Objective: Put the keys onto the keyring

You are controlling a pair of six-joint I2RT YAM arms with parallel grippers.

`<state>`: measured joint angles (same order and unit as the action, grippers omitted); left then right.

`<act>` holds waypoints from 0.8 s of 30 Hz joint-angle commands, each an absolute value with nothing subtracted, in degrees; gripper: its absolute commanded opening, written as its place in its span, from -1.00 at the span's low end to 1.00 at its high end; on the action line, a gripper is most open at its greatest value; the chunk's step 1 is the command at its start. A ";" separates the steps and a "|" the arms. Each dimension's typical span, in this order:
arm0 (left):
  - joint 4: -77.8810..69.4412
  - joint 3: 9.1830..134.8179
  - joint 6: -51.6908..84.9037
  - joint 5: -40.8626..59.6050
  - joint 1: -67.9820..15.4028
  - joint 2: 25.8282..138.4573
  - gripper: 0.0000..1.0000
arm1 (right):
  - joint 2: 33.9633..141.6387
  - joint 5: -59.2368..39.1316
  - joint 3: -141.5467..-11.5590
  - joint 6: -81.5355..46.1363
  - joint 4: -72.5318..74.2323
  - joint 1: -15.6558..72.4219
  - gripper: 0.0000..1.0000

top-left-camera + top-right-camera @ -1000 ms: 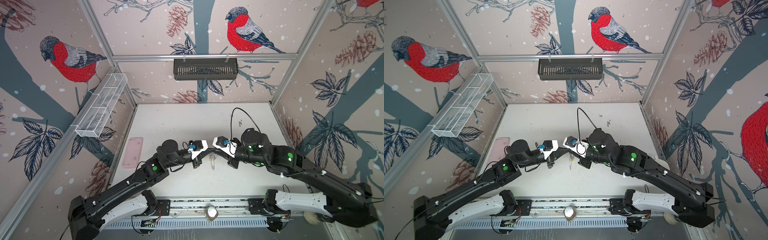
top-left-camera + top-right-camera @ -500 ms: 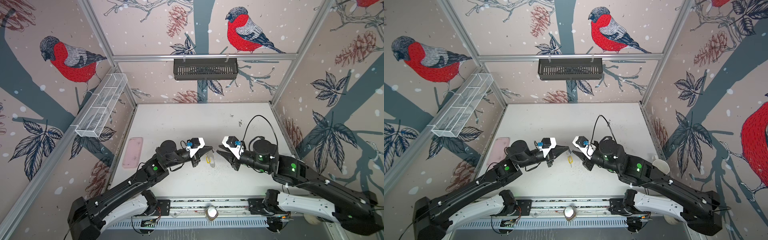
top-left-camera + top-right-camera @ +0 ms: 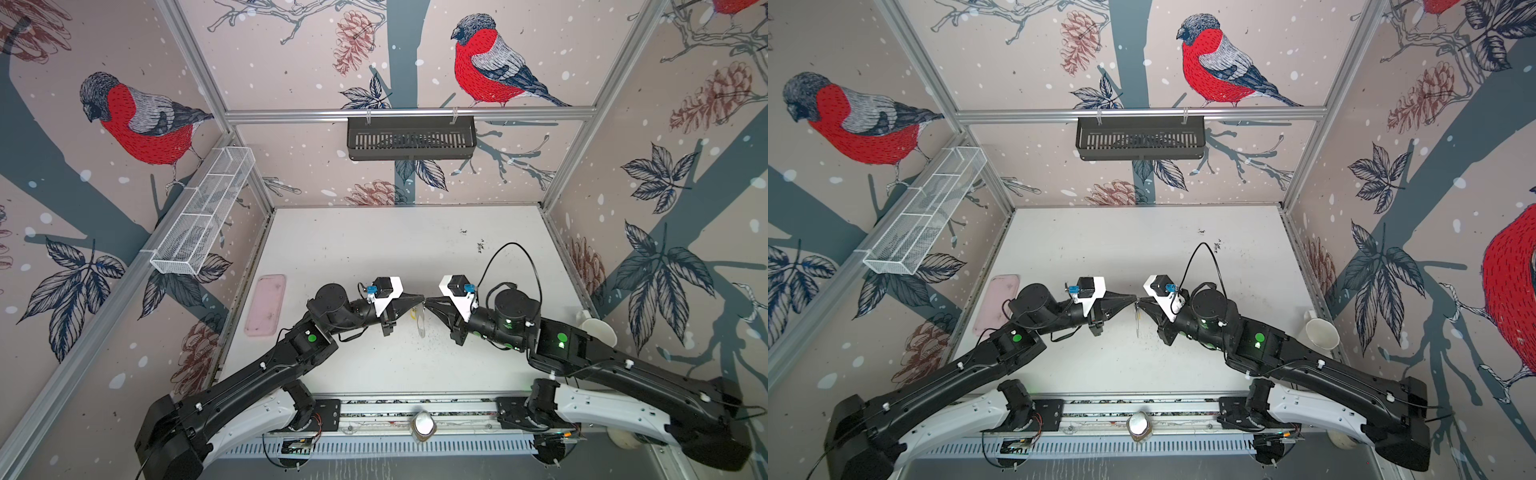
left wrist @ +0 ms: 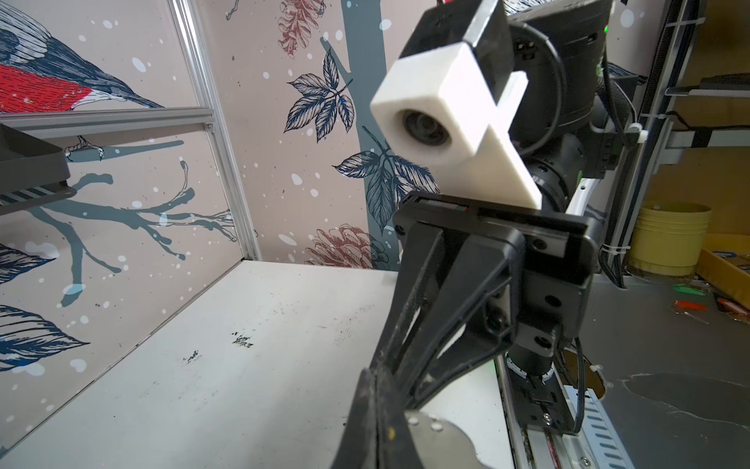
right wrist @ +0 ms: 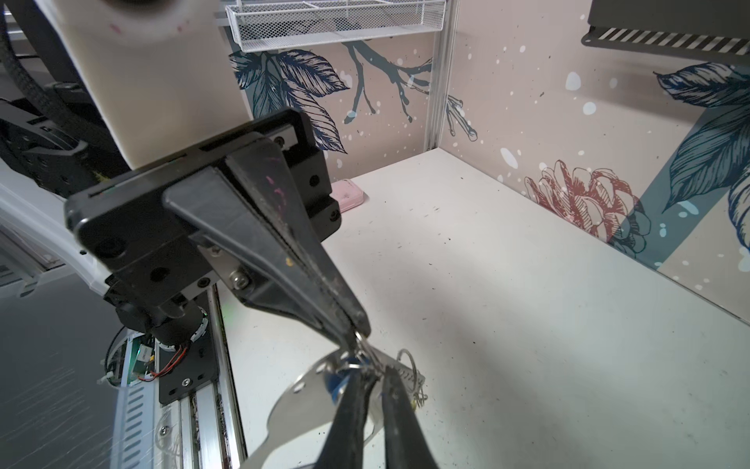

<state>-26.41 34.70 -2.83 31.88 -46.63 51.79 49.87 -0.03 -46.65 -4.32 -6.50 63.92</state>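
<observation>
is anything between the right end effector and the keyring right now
Nothing visible stands between them. The right end effector sits right at the ringed edge of the keyring, which hangs from the shut left end effector above the table. Only its own small rings and a blue tag crowd that spot.

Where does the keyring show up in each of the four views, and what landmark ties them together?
Top view: keyring, a thin edge-on sliver near picture centre.
Top view: the same sliver, near picture centre.
Left wrist: close up, silvery rounded plate with small holes.
Right wrist: close up, silvery plate with small holes.
Shared landmark: black slatted basket on the back wall.
</observation>
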 commanded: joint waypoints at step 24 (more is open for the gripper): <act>-46.04 28.01 5.75 38.94 -45.31 50.87 -1.00 | 46.12 -5.73 -45.25 -1.18 -6.87 64.33 -0.22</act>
